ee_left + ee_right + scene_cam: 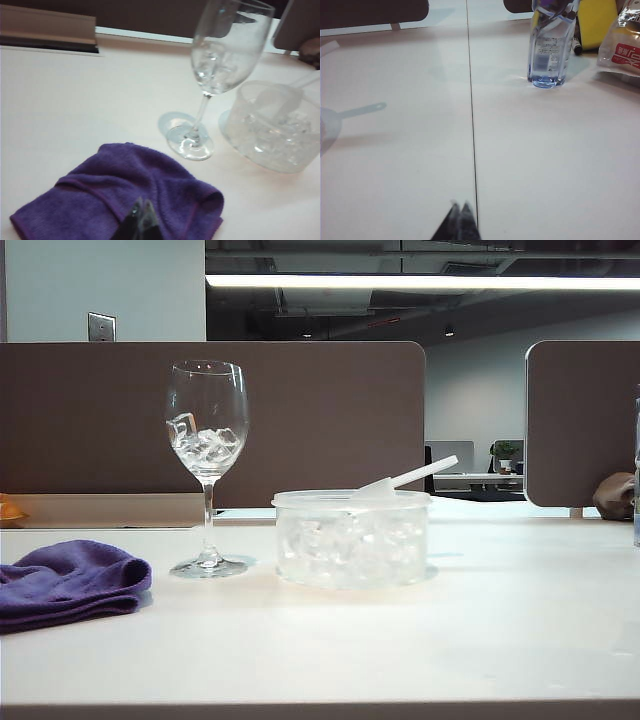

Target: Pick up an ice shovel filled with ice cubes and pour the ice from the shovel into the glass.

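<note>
left gripper (141, 216) closed, over purple cloth (120, 195) | right gripper (460, 212) closed | bottle (549, 45) label unreadable

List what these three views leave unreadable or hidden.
- Bottle: top cut off by the right wrist view's edge; label print too small.
- Red-printed packet: cut by the same view's edge.
- Ice shovel: bowl blurred behind the tub wall in the left wrist view.
- Both grippers: absent from the exterior view.
</note>
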